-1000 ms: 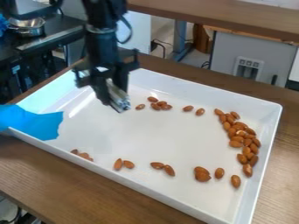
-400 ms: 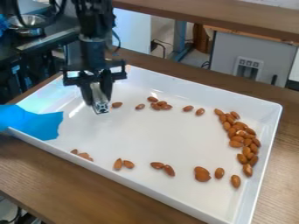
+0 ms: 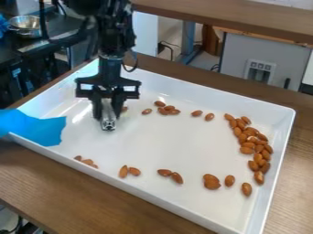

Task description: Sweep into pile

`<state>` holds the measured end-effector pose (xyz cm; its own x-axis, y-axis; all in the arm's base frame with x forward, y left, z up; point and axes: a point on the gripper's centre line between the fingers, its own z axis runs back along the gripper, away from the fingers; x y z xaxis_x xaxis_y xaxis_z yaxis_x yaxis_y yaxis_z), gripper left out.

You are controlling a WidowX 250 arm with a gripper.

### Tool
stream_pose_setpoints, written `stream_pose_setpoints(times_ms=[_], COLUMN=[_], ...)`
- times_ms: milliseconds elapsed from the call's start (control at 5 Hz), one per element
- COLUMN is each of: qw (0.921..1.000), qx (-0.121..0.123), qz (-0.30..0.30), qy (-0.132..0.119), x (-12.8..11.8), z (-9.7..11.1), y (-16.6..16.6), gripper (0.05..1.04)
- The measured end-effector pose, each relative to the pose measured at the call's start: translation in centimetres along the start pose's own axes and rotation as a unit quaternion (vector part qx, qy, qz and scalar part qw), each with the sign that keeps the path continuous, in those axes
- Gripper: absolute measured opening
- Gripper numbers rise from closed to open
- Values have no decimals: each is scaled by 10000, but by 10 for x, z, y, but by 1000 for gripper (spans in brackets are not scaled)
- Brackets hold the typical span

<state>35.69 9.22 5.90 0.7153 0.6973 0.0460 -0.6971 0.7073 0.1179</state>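
Almonds [image 3: 259, 148], brown and tapering at one end, lie scattered in a broken ring inside the big white tray [image 3: 183, 209]. Their skins are reddish brown with a soft shine, and one in the thickest bunch has a pale spot on it. From where I stand, that bunch runs along the right side of the tray, the nuts crowded together in a long, curving band, many of them touching. Towards the tray's far side there is a small huddle with a few single ones near it, and one more is partly hidden behind the gripper [image 3: 107, 114]. Along the tray's near side they sit in ones, twos and little clumps, some lying flat and one pointing its narrow tip away from me.

The black arm [image 3: 110, 68] comes in over the far left part of the tray, its gripper hanging down inside the rim. The claw is clamped on a silvery metal piece [image 3: 108, 119], a finger to either side of it, its lower end square and bright. At the tray's left corner, a bright blue sheet [image 3: 36, 128] laps over the rim, ragged at the edge. The tray rests on a brown wooden table [image 3: 67, 187], and beyond its far left corner I can see a shiny metal bowl [image 3: 27, 25]
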Motion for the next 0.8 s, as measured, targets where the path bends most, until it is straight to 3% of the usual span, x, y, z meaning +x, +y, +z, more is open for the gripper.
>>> stream_pose_setpoints(times_ms=[400, 800], qw=[9974, 9901], qx=[-135, -327], qz=[-615, -1330], qy=[-355, -311], x=[-9, -48], z=[-3, 3], y=[-22, -66], gripper=[380, 380])
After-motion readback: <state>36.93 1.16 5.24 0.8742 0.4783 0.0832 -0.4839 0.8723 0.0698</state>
